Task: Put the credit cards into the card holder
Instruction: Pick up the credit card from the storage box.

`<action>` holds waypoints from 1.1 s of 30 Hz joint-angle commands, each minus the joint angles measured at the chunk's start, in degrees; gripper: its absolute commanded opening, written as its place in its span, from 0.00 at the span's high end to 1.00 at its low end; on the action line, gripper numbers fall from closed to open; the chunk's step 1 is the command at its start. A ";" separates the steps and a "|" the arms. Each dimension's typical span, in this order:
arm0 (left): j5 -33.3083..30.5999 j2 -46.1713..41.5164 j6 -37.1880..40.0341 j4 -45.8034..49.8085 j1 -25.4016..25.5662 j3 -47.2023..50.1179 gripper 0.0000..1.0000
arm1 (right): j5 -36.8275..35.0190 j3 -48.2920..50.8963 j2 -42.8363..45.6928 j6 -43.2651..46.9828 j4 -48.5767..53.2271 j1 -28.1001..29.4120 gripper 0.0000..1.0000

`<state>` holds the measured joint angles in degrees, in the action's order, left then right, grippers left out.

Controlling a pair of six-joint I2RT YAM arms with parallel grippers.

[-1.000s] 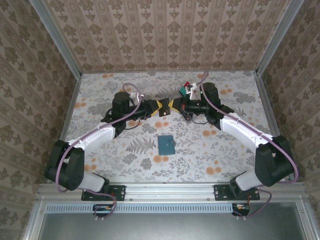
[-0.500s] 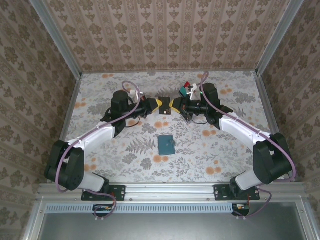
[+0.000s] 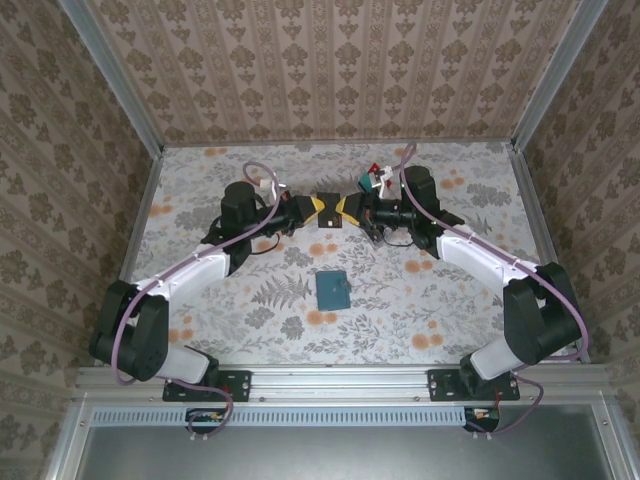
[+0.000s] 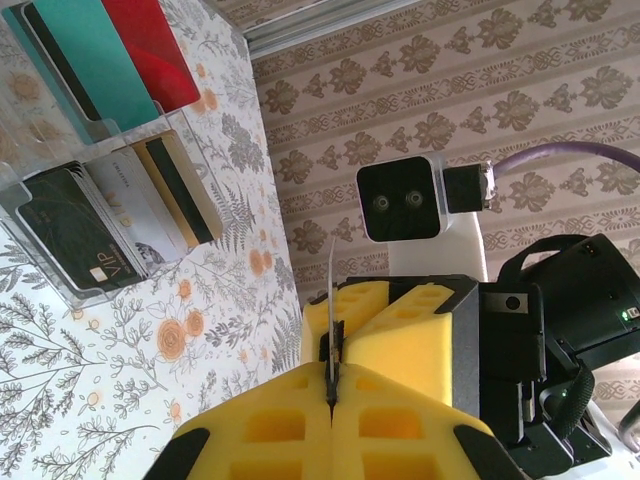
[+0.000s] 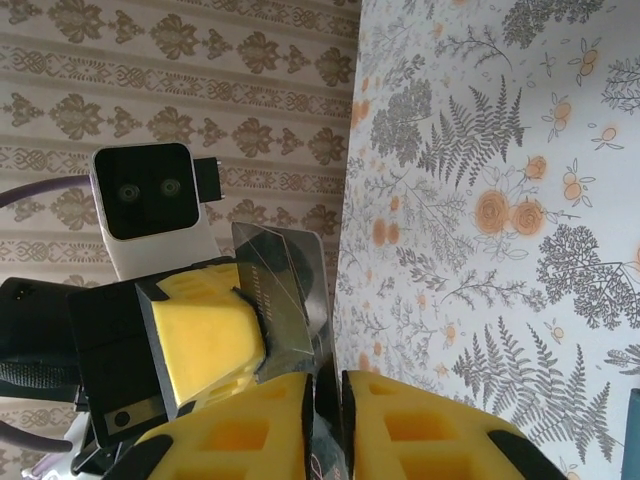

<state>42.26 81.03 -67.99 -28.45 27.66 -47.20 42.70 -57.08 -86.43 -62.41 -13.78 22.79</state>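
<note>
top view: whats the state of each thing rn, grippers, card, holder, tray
card: in the air, level, between both grippers
left gripper: shut on card
right gripper: fingers either side of card, grip unclear
holder: closed, flat on table
tray: holds spare cards standing in rows

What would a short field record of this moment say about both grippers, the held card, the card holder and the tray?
left gripper: shut on card
right gripper: part open around same card
card: dark, held in air between both grippers
card holder: closed, lying flat, apart from grippers
clear tray: holds stored cards, standing in tiers
</note>
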 commanded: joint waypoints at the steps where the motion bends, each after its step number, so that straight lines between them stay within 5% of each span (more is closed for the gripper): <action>1: 1.54 -0.70 -1.00 -3.18 0.20 1.14 1.00 | 2.95 0.66 -0.61 -1.78 -4.72 0.47 0.77; 10: 1.17 -0.66 -1.12 -2.77 0.20 1.45 1.00 | 3.49 0.57 -1.54 -2.48 -6.45 0.43 0.90; 13: -0.01 -0.95 0.44 1.36 -0.04 1.47 0.81 | 1.37 0.20 -0.84 0.54 -1.23 0.49 0.95; 15: -1.74 -1.90 2.88 6.53 -0.05 1.59 0.54 | -2.63 -0.70 0.32 6.07 7.39 0.81 0.96; 17: -4.79 -3.39 7.23 14.71 0.17 1.49 0.50 | -8.98 -2.25 1.67 12.44 17.92 1.75 0.96; 19: -10.63 -5.32 11.93 25.62 0.42 0.77 0.37 | -16.06 -4.48 1.98 18.23 28.38 3.48 0.97; 22: -17.42 -8.04 15.96 35.63 0.84 1.44 0.22 | -21.80 -4.57 1.37 20.54 33.55 6.61 0.98; 33: -22.51 -10.72 17.46 40.64 2.64 4.77 0.20 | -32.89 -6.84 -6.32 19.77 38.46 17.61 1.00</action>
<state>22.17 71.40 -52.60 9.87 29.67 -42.70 15.86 -61.91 -91.18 -44.10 19.57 39.38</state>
